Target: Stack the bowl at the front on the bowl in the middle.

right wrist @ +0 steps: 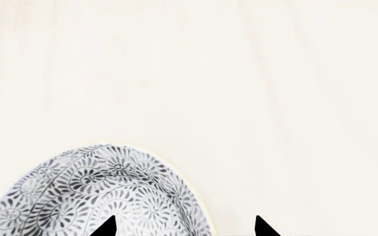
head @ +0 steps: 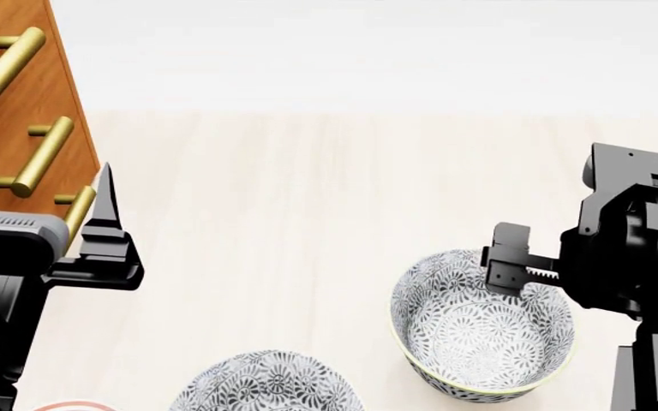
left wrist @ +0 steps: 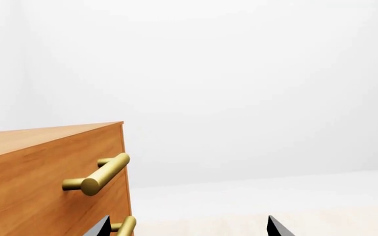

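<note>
— Pale wood, is that what the bowls sit on?

— Yes, a light worktop (head: 306, 197). One patterned bowl (head: 480, 325) with a yellowish rim stands on it at the right, open side up. A second patterned bowl (head: 266, 384) lies nearer and to its left, cut off by the near edge of the head view. The two are apart, not stacked.

— Where is the right pincer (head: 510, 257)?

— Over the far right rim of the right-hand bowl. The wrist view shows its two black fingertips (right wrist: 108, 227) spread apart, one over the bowl's inside and the other past the rim over the bare worktop. It holds nothing.

— And the left pincer (head: 38, 193)?

— At the left, raised beside an orange-brown wooden drawer cabinet (head: 9, 111) with brass bar handles (head: 34, 154). Its pointed fingertips (head: 104, 201) stand well apart, empty, and aim away from the bowls.

— Anything else?

— A sliver of a reddish rim (head: 68, 405) shows at the near left corner; I cannot tell what it belongs to.
</note>
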Available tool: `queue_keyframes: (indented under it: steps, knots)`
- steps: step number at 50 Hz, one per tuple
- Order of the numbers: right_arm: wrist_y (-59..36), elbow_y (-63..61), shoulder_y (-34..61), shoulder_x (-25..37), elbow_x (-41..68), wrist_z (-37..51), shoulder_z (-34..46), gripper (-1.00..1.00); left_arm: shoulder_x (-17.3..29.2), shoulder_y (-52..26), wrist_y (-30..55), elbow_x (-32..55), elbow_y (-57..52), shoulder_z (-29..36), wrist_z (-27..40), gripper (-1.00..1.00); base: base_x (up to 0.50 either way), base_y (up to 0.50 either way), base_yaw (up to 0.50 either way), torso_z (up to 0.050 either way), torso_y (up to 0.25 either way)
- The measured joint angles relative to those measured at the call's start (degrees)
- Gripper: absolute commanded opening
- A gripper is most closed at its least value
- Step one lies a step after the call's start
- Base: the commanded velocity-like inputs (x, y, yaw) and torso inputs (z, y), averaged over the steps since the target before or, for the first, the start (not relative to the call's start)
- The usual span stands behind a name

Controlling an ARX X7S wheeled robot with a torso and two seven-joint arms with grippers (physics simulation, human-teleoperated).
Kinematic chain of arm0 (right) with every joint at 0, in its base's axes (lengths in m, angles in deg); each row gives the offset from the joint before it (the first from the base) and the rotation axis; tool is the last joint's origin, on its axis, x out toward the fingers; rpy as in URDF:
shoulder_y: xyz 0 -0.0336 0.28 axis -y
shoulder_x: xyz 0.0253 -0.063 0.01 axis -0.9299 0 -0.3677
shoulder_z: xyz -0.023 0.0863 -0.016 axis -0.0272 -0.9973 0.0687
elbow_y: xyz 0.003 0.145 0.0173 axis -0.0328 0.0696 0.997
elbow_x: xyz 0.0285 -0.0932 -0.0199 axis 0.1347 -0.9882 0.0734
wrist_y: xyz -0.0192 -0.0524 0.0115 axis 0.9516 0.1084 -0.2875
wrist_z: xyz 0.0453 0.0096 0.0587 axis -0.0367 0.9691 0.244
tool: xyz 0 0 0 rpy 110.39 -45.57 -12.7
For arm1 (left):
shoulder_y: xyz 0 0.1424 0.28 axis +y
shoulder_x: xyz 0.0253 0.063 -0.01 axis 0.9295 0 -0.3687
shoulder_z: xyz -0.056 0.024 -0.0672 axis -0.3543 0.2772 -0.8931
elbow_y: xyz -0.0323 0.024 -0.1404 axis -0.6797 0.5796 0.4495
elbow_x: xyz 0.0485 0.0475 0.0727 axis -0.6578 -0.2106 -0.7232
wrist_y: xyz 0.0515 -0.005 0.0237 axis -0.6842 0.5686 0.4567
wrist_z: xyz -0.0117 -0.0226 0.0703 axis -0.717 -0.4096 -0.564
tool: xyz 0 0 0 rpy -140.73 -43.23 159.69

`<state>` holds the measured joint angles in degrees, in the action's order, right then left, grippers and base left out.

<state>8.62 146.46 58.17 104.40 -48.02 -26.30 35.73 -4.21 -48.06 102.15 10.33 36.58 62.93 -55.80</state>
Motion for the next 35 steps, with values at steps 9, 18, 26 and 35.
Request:
queue_keyframes:
  steps: [9,18,26,35]
  knots:
    - [1.57,1.72,-0.32,0.11,-0.43,-0.43,0.4,1.0,0.18,-0.24,-0.26,0.24,0.37,0.19,0.11,1.0,0.0,0.0,0.0,0.0,0.0]
    - [4.2,5.54,-0.03,-0.24,-1.37,-1.6,0.74,1.0,0.39,-0.44,-0.39,0.5,0.56,0.36,0.22,1.0,0.0,0.0,0.0,0.0,0.0]
    - [5.83,7.48,-0.64,-0.36,-2.93,-2.17,-0.06,1.0,0.62,-0.55,-0.42,0.77,0.63,0.46,0.3,1.0,0.0,0.0,0.0,0.0,0.0]
    - [6.49,8.45,-1.76,-0.83,-5.79,-2.93,-1.72,1.0,0.92,-0.63,-0.01,1.15,0.21,0.54,0.45,1.0,0.0,0.0,0.0,0.0,0.0]
